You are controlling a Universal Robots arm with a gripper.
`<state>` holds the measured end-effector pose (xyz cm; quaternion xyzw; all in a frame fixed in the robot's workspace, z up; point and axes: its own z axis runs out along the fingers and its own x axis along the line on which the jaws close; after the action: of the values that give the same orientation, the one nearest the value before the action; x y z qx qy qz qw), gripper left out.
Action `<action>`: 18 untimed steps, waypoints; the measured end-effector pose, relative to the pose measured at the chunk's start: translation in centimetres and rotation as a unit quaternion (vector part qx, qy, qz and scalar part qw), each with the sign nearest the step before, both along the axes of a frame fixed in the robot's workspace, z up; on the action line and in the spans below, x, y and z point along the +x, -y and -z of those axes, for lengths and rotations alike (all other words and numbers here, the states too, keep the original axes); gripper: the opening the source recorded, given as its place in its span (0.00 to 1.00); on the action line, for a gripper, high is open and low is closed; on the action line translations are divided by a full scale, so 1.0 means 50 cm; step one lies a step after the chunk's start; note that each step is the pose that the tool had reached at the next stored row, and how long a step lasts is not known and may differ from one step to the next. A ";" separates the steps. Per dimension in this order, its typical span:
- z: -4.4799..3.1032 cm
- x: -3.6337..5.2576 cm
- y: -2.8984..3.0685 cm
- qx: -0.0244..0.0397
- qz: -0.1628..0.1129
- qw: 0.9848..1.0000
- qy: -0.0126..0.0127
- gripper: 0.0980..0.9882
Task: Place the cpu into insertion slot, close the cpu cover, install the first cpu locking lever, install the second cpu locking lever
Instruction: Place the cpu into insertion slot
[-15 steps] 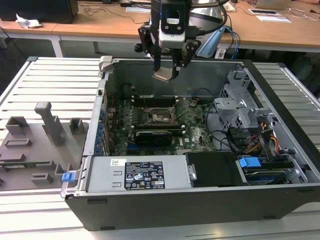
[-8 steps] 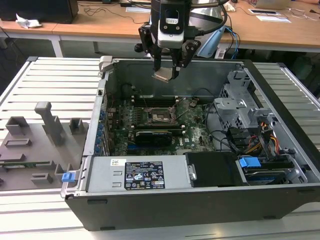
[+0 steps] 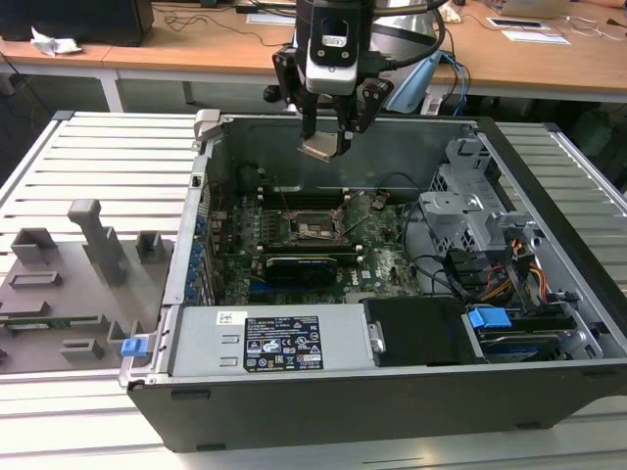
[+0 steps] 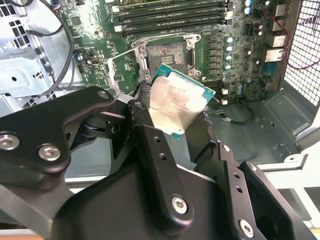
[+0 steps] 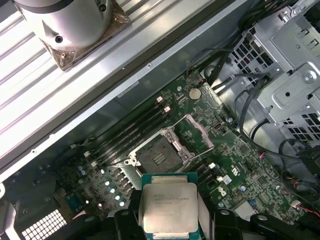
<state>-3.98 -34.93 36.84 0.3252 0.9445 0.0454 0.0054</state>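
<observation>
robotics lab in an office-like room. slatted metal surface (image 3: 108, 157) carries an opened computer case (image 3: 323, 392), green board bare. industrial arm (image 3: 338, 29) with gripper (image 3: 327, 137) hangs over it at 12 o'clock. grey blocky fixtures (image 3: 73, 284) at 9 o'clock. wooden desks (image 3: 176, 54) at 12 o'clock, with papers (image 3: 534, 31) and cables (image 3: 451, 78).

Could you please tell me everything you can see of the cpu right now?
The cpu is a small flat square chip with a silvery-grey metal lid on a green-edged base. It is clamped by two opposite edges between the black fingers of the gripper, held tilted in the air over the motherboard, apart from the empty insertion slot.
</observation>
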 end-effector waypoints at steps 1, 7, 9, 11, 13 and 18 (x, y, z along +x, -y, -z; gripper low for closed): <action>0.000 0.000 0.000 0.000 0.002 1.000 0.000 0.48; 0.000 0.000 0.000 0.000 0.016 1.000 0.000 0.48; 0.000 0.000 0.000 0.000 0.021 1.000 0.000 0.48; 0.000 0.000 0.000 0.000 0.026 1.000 0.000 0.48; 0.000 0.000 0.000 0.000 0.032 0.999 0.000 0.48; 0.001 0.000 0.000 0.000 0.050 0.999 0.000 0.48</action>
<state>-3.98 -34.93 36.80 0.3717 0.9272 0.0451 0.0077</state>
